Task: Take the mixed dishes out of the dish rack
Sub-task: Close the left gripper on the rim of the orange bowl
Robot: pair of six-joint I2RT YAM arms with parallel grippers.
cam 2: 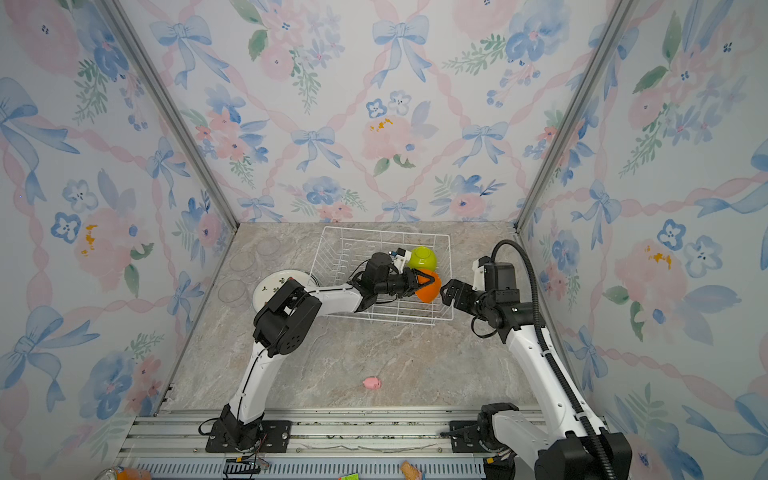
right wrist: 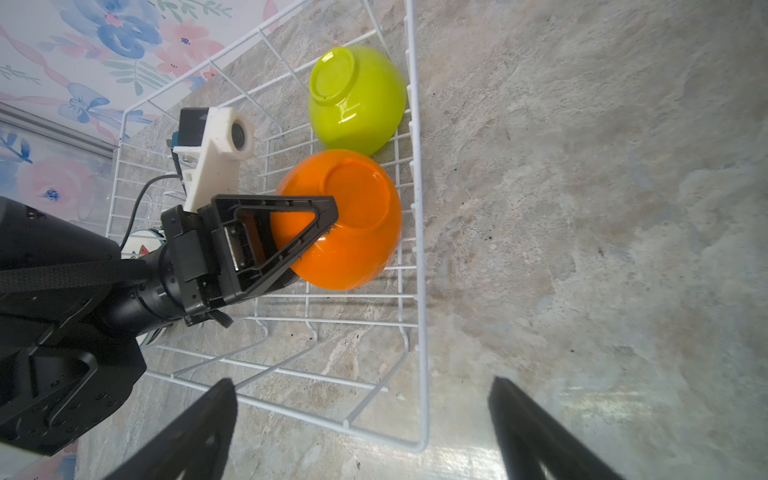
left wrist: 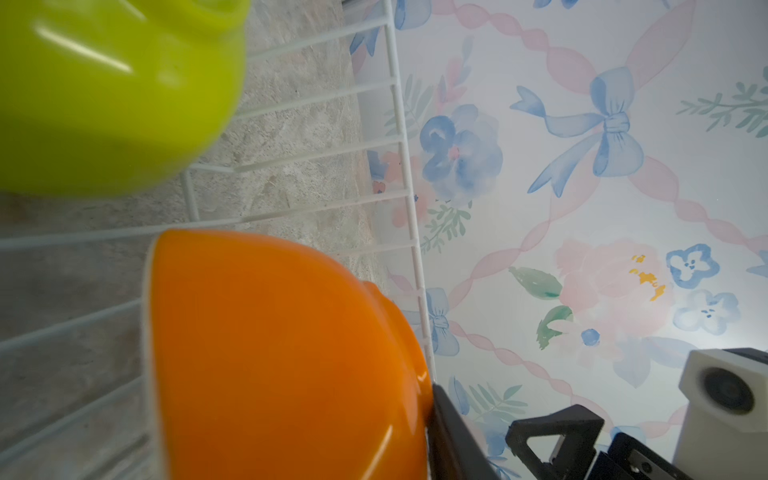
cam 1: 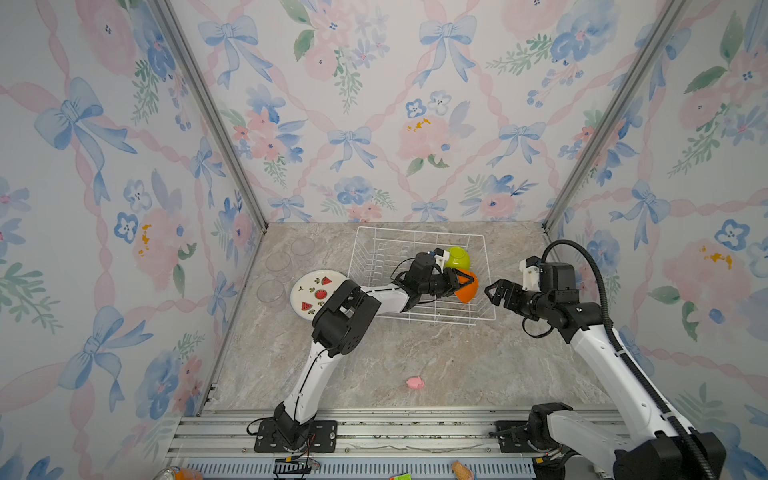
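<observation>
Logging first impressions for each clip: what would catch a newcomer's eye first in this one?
The orange bowl in the white wire dish rack stands out first, bottom-up at the rack's right end, with the left gripper on it and one finger across its outer wall. A lime-green bowl sits bottom-up just behind it, and the right gripper hangs open outside the rack's right wall.

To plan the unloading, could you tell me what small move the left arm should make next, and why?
Probably close the left pincer firmly on the orange bowl before lifting: one finger lies across its outer wall, the other is hidden, and the bowl sits in the dish rack beside the green bowl.
</observation>
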